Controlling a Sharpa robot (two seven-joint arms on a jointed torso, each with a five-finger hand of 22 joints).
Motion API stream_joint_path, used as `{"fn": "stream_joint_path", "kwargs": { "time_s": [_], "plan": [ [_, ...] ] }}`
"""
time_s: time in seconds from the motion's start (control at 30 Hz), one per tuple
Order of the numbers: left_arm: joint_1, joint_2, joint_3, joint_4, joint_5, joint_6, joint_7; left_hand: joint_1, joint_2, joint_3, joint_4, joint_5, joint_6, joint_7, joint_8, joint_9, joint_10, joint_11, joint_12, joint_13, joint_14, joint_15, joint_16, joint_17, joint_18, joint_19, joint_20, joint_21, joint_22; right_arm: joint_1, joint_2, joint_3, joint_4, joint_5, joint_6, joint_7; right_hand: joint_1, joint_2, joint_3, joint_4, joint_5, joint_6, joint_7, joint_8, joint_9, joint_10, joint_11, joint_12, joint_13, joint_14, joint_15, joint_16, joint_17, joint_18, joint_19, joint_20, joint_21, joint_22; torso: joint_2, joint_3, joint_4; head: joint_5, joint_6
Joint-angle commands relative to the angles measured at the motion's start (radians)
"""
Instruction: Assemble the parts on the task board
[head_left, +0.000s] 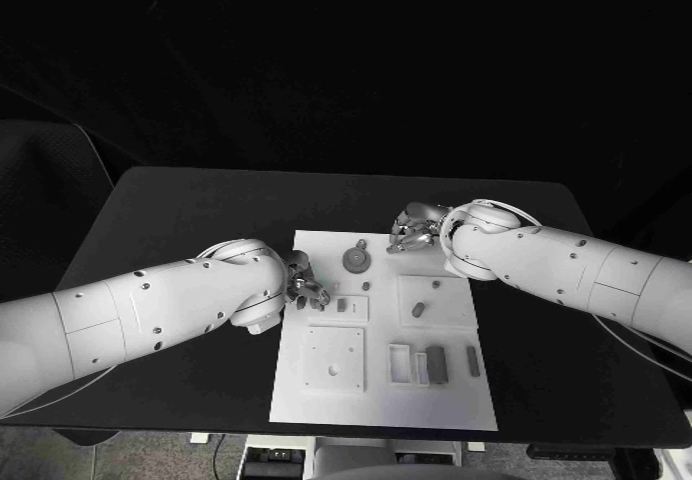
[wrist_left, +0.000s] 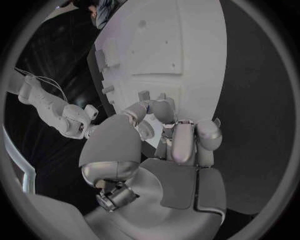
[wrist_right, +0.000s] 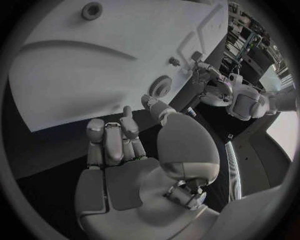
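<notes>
Both hands at board's far end, gear not yet taken.
Gear (head_left: 356, 260) lies flat on board (head_left: 325, 395) btw hands; prob light, stiff, slick; pinch by rim. L hand (head_left: 304, 285) and R hand (head_left: 411, 232) fingers curled, L prob holds sth small, R empty.

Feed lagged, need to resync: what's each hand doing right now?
Left hand: most likely holds something small, fingers nearly closed.
Right hand: holds nothing visible, fingers apart.

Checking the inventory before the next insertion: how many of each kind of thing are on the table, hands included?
Hands: 2, left hand and right hand
Task board: 1
Gear-like part: 1
Oval part: 1
Long grey parts: 2, block and bar
Total: 7; a few smaller specks on the board are too small to tell.
</notes>
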Motion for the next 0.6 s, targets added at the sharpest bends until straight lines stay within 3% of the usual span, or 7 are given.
{"fn": "stream_joint_path", "kwargs": {
  "time_s": [0.03,0.6],
  "plan": [
    [-0.005,0.005,-0.002,-0.003,-0.026,-0.011,-0.002,0.003,0.01,0.041,-0.041,0.002,0.265,-0.073,0.001,0.002,0.044,-0.007,0.005,0.001,0.045,-0.022,0.004,0.002,0.092,0.007,0.002,0.046,0.001,0.0,0.0,0.0,0.002,-0.004,0.006,0.006,-0.012,0.001,0.006,0.0,0.003,0.001,0.009,0.0,-0.001,0.006,-0.002,0.006,-0.002,0.0,-0.006,0.003,0.0,0.019,-0.002,-0.002,0.015,-0.001,0.0,-0.0002,-0.0003,-0.001,0.0],
    [-0.005,0.006,-0.001,0.001,-0.08,-0.039,0.005,0.004,0.011,0.043,-0.044,0.003,0.275,-0.078,0.011,0.007,0.054,-0.013,0.015,0.008,0.055,-0.024,0.016,0.009,0.097,0.017,0.0,0.055,0.004,0.0,-0.001,0.0,0.001,-0.004,0.007,0.006,-0.012,0.001,0.006,0.0,0.003,0.001,0.009,0.0,-0.001,0.006,-0.002,0.006,-0.002,0.0,-0.006,0.003,-0.001,0.019,-0.002,-0.002,0.016,-0.002,0.0,-0.0009,0.0003,-0.001,-0.003]
  ]
}}
